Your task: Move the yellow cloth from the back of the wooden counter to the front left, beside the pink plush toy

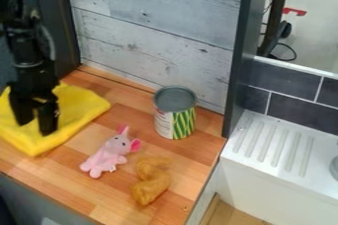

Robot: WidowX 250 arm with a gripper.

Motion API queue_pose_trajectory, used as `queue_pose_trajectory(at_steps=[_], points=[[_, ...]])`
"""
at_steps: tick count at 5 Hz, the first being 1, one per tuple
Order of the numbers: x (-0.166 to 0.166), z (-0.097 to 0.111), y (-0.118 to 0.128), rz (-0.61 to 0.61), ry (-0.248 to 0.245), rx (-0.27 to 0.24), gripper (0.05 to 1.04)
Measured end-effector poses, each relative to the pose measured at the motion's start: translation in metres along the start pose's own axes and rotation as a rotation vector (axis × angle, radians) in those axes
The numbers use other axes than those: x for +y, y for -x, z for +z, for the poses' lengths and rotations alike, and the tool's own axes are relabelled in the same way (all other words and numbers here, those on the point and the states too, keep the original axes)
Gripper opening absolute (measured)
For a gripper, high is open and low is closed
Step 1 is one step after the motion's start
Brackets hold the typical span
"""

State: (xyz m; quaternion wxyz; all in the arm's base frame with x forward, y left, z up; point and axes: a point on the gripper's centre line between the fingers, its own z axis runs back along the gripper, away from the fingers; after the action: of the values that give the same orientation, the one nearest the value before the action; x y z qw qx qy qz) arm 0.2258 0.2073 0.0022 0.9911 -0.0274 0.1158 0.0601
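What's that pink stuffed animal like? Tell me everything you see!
The pink toy looks soft and plush. Its head has a small dark eye and two ears of brighter pink. It has stubby limbs, and a little white bit, maybe a tag, by its side. It lies on the wooden counter, head toward the can, between the yellow cloth and a lumpy golden-brown thing. Only the counter seems to touch it.

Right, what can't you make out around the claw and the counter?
Yellow cloth: in the camera view, the claw hides part of it; whether they touch, I can't tell.
Can: its own body hides its far side in the camera view.
Grey object, right: cut off by the camera view's edge.
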Motion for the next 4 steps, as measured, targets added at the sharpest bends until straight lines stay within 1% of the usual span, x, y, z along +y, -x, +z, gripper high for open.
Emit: queue_pose_trajectory(at_steps=[1, 2, 3, 4], points=[[0.006, -0.007, 0.027, 0.067, 0.029, 0.04, 1.007], [0.005, -0.009, 0.033, 0.084, 0.05, 0.076, 1.004], [0.002, -0.007, 0.034, 0.096, 0.089, 0.065, 1.004], [-0.005, -0.001, 0.029, 0.091, 0.13, 0.039, 1.004]])
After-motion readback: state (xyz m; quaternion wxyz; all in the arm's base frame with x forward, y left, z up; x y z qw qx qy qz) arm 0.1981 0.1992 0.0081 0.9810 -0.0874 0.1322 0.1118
